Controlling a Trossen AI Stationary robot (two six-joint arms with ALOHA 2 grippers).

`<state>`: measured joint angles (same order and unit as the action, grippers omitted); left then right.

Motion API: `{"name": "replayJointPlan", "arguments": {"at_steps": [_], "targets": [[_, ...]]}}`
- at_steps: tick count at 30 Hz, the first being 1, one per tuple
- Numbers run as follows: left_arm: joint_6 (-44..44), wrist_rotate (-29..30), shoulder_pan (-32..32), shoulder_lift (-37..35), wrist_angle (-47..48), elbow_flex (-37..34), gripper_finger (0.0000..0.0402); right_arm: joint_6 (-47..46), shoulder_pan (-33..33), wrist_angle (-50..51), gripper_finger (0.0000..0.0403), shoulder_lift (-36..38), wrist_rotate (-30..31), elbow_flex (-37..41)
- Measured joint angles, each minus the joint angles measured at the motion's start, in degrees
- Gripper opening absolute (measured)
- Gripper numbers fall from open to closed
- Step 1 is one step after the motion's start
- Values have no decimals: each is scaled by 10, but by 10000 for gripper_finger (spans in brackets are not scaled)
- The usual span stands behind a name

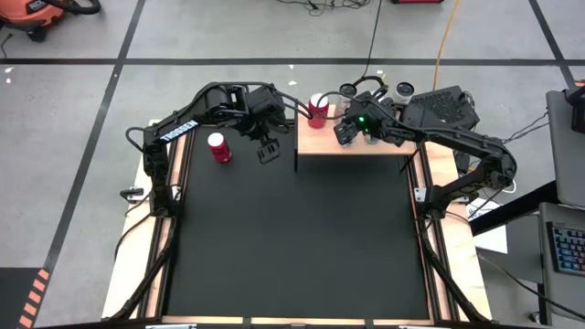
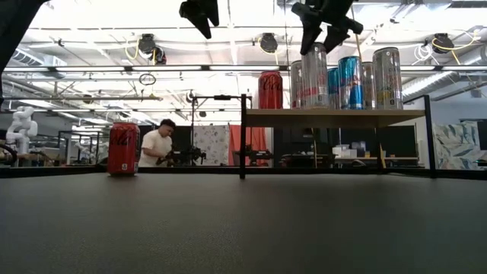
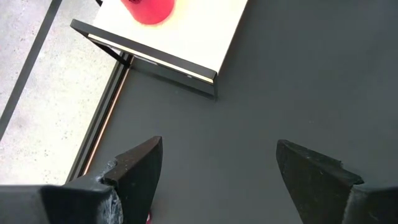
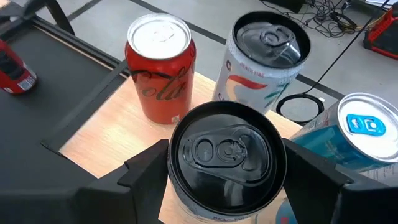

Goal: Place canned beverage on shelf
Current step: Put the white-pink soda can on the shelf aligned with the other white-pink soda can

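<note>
the shelf [image 1: 315, 142] sits at the upper middle-right of the high view, a pale board on black supports at the far edge of the black table [image 1: 292, 247]. in the low view its board runs across the right half of the frame, carrying a row of upright cans: a red can on the shelf [image 2: 270, 90] at its left end, then a clear-and-white can [image 2: 313, 76], a blue can [image 2: 350, 82] and a silver can [image 2: 387, 78].

the right gripper [image 4: 227, 168] is over the shelf, its fingers spread on either side of a black-topped can [image 4: 227, 152] that stands on the board; whether the pads touch its wall cannot be told. the red can and a white can stand just behind it in that wrist view.

the left gripper [image 1: 268, 151] hangs above the table just left of the shelf, fingers spread with nothing between them. a second red can on the table [image 1: 218, 146] stands upright to its left, in the upper left of the high view.

a person [image 2: 158, 144] shows in the room beyond, left of centre in the low view.
</note>
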<state>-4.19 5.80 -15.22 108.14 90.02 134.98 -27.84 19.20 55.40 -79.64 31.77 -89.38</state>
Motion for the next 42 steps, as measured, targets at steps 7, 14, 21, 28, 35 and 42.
{"name": "replayJointPlan", "arguments": {"at_steps": [7,14,21,28,35,42], "targets": [[0,0,0,0,0,0,311,6,0,-1,249,-10,18,11],[0,0,0,0,0,0,311,31,-1,-21,249,-14,14,12],[0,0,0,0,0,0,311,30,-2,-5,268,-14,14,12],[1,0,0,0,0,0,311,31,-2,6,293,-14,8,14],[1,0,0,0,0,0,311,42,-2,-3,295,-10,5,14],[1,0,0,0,0,0,311,51,-2,-10,295,25,6,14]]}}
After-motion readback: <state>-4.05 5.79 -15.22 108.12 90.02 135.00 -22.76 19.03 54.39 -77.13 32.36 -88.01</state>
